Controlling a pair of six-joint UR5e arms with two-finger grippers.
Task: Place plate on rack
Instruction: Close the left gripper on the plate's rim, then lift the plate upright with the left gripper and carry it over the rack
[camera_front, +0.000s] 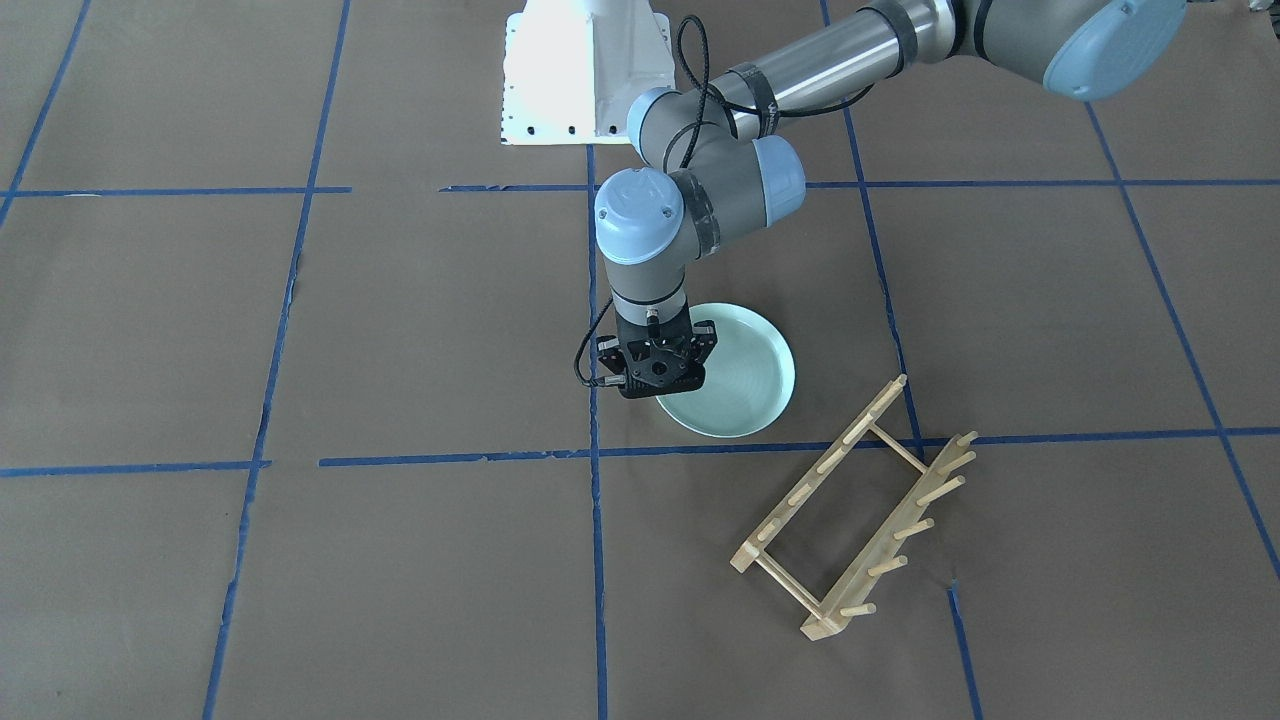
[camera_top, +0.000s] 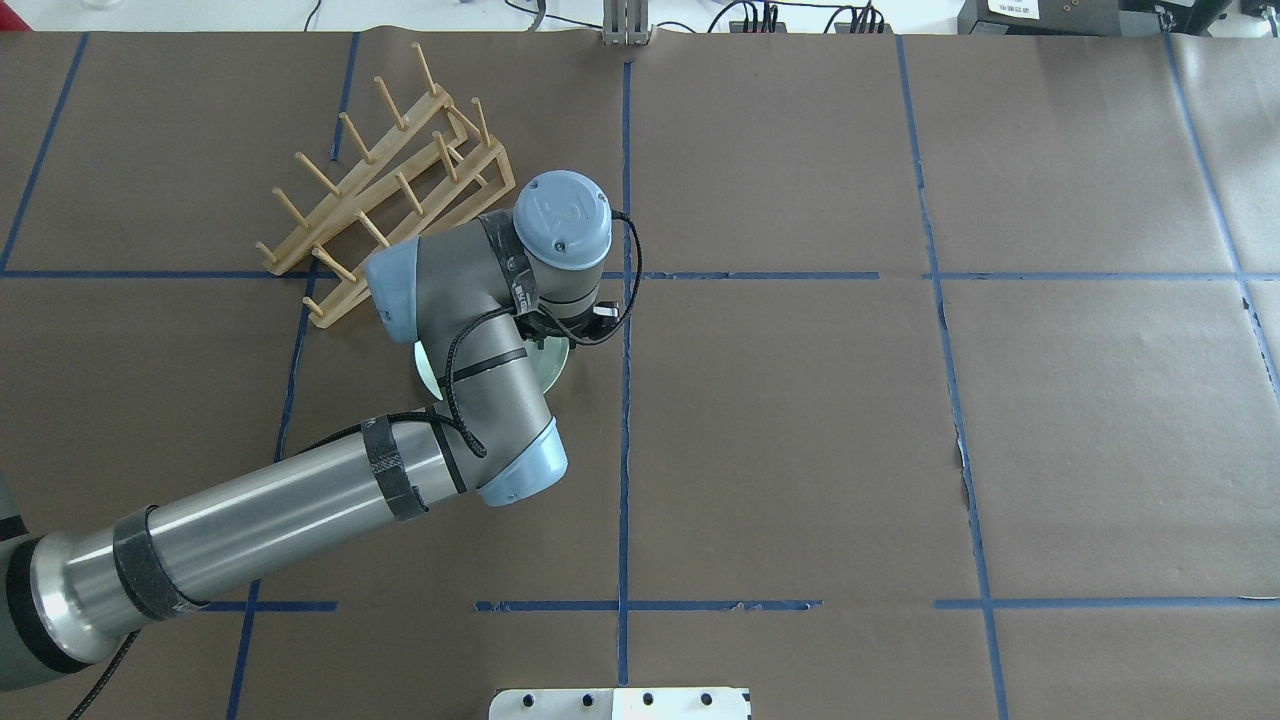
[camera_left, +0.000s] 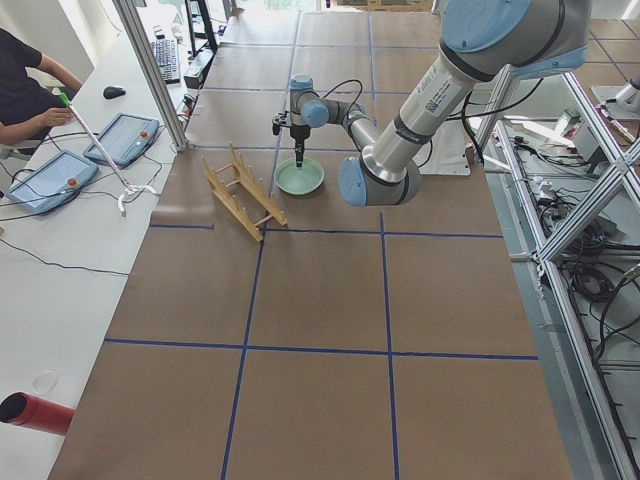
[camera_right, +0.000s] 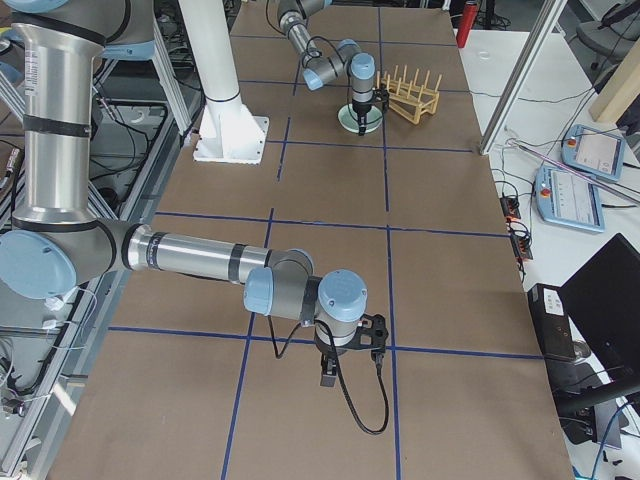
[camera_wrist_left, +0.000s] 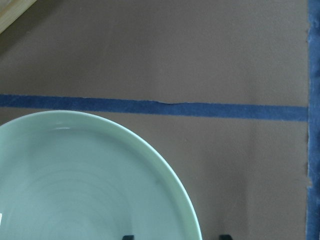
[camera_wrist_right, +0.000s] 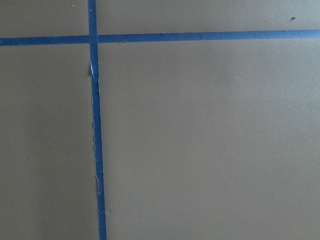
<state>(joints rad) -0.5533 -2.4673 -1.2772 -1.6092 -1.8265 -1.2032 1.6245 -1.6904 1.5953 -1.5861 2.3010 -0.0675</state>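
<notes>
The pale mint-green plate (camera_front: 745, 385) lies flat on the brown paper-covered table, and shows in the left wrist view (camera_wrist_left: 75, 190). My left gripper (camera_front: 657, 385) points straight down over the plate's edge on the side away from the rack. It is closing, and in the left wrist view (camera_wrist_left: 175, 237) its two fingertips stand on either side of the rim. The wooden rack (camera_front: 850, 510) stands beside the plate and apart from it, with nothing in it. My right gripper (camera_right: 350, 350) shows only in the exterior right view, low over the table far from the plate; I cannot tell whether it is open or shut.
Blue tape lines (camera_front: 460, 458) divide the table into squares. The robot's white base (camera_front: 585, 70) stands at the table's edge. A corner of the rack (camera_wrist_left: 12, 12) shows in the left wrist view. Operator tablets (camera_left: 50, 180) lie on a side bench.
</notes>
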